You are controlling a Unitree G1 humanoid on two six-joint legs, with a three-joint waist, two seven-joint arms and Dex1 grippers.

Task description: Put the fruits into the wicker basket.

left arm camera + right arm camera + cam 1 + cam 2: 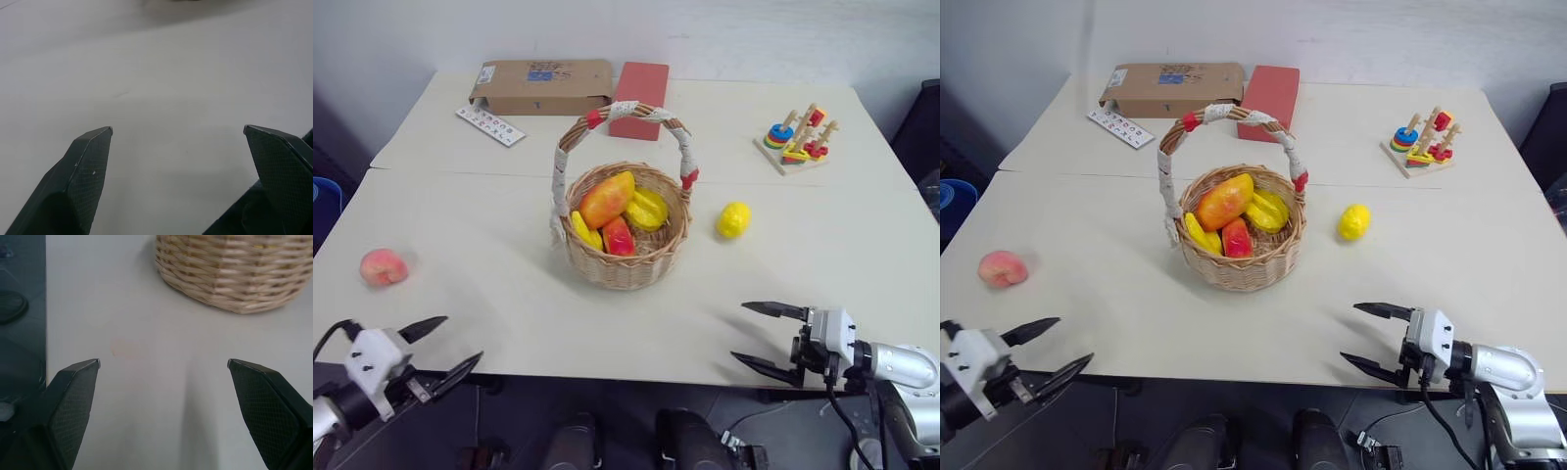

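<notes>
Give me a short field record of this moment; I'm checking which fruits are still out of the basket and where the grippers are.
outside basket: peach at table's left, lemon right of the basket
wicker basket: table centre, upright, several fruits inside
left gripper: open, empty, at near table edge, short of the peach
right gripper: open, empty, at near edge, pointing left
far side: cardboard box, red block, ring-stacking toy

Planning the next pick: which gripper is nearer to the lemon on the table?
Right. The right gripper, open, sits at the table's near edge just below the lemon. The left gripper, also open, is across the table, past the wicker basket, nearer the peach.
</notes>
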